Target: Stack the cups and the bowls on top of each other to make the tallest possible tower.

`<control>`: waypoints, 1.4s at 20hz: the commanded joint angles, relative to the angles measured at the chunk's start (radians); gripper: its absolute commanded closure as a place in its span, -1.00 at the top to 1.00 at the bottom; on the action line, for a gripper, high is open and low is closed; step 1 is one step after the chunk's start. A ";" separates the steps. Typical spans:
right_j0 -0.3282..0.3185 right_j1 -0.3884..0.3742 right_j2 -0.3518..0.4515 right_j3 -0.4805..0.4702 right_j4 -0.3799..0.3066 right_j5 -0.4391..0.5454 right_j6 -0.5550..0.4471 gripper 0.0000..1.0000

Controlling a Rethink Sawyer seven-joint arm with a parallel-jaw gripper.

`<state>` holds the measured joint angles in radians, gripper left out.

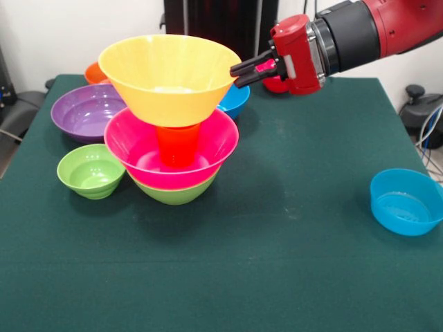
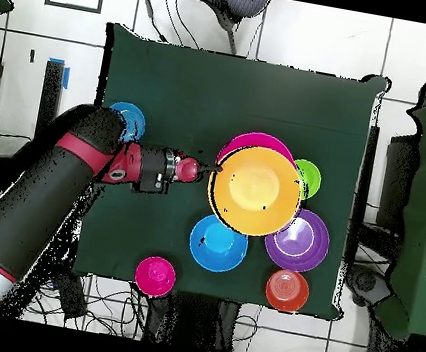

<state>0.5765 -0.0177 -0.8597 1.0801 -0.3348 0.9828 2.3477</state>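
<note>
A red robot arm is reaching in from the upper right of the front view, its gripper (image 1: 237,71) meeting the rim of a large yellow-orange bowl (image 1: 169,79) in the upper left centre. The black fingers are appearing to pinch that rim, though whether they are gripping or merely touching it is hard to tell. The bowl is sitting on an upright orange cup (image 1: 178,144), which is standing inside a pink bowl (image 1: 138,146) nested in a green bowl (image 1: 176,194). The step in hand looks like placing the tower's top piece. Next, the fingers need to be letting go gently without tipping the bowl, then heading for another, perhaps the small green bowl (image 1: 90,171) at left or the blue bowl (image 1: 405,202) at lower right.
</note>
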 commanded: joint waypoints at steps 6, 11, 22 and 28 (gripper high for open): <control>-0.012 0.065 0.105 -0.047 -0.027 -0.062 0.074 -1.00; -0.014 0.065 0.104 -0.053 -0.026 -0.060 0.072 -1.00; -0.014 0.073 0.099 -0.060 -0.025 -0.060 0.062 -1.00; -0.015 0.073 0.101 -0.059 -0.020 -0.054 0.053 1.00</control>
<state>0.5764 0.0353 -0.8600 1.0698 -0.3349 0.9828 2.3477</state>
